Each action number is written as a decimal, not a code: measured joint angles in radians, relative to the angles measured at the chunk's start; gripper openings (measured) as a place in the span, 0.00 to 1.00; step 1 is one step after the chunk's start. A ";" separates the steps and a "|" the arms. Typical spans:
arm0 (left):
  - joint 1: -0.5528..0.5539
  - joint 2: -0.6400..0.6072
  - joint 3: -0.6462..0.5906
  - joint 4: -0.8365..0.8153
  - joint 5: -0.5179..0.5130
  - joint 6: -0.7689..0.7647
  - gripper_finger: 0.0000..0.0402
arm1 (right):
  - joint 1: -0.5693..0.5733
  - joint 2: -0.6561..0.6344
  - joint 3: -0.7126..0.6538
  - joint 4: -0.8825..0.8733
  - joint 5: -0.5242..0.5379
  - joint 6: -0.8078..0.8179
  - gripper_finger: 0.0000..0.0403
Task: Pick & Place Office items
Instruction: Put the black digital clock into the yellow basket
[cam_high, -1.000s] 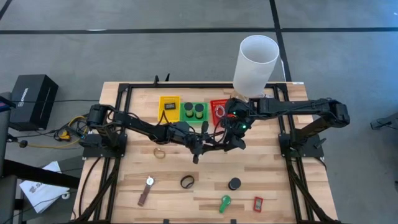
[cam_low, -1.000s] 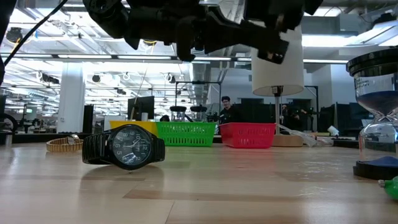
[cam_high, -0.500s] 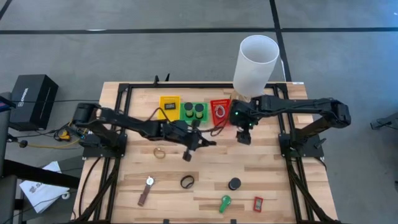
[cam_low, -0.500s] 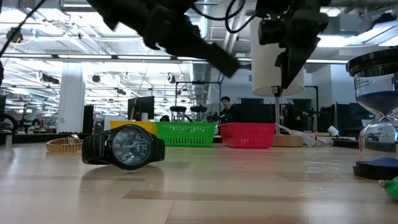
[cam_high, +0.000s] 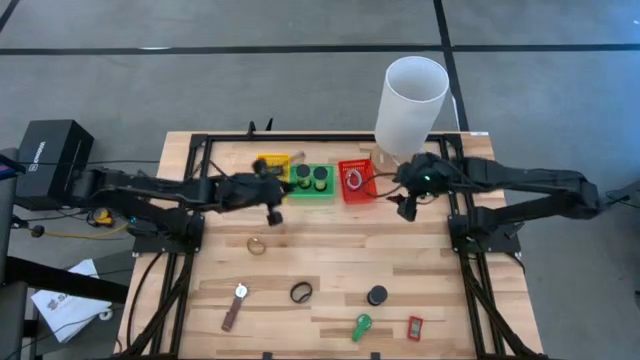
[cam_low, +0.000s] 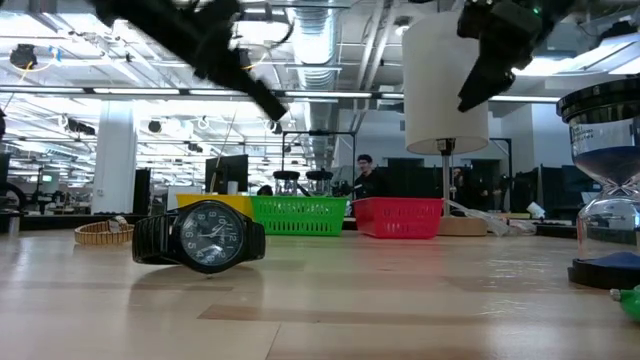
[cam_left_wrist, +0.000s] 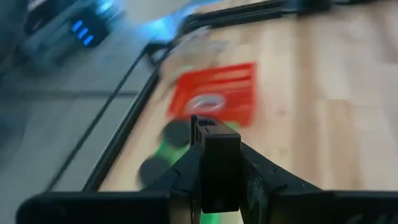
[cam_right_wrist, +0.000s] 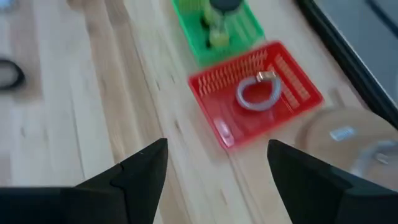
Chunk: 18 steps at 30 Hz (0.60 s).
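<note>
We see the left arm stretched out low across the rear part of the table, reaching from its base at the left side towards the middle. The left gripper (cam_high: 272, 203) hangs in the air, its fingers (cam_left_wrist: 219, 163) closed on a dark object between them. The right arm reaches in from its base at the right side. The right gripper (cam_high: 405, 205) is also raised, with its two fingers (cam_right_wrist: 138, 171) spread wide and empty.

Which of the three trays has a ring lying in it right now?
The red tray, the one nearest the right gripper. A pale ring lies inside it; the green tray next to it holds dark round pieces instead.
</note>
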 joint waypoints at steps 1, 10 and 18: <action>0.028 -0.029 -0.040 -0.001 0.000 -0.041 0.16 | 0.006 -0.030 -0.048 0.059 0.000 0.010 0.66; 0.224 -0.139 -0.288 0.113 0.000 -0.186 0.16 | -0.005 -0.089 -0.284 0.409 0.000 -0.127 0.66; 0.299 -0.047 -0.310 0.176 0.001 -0.180 0.16 | -0.039 0.017 -0.298 0.434 -0.001 -0.151 0.66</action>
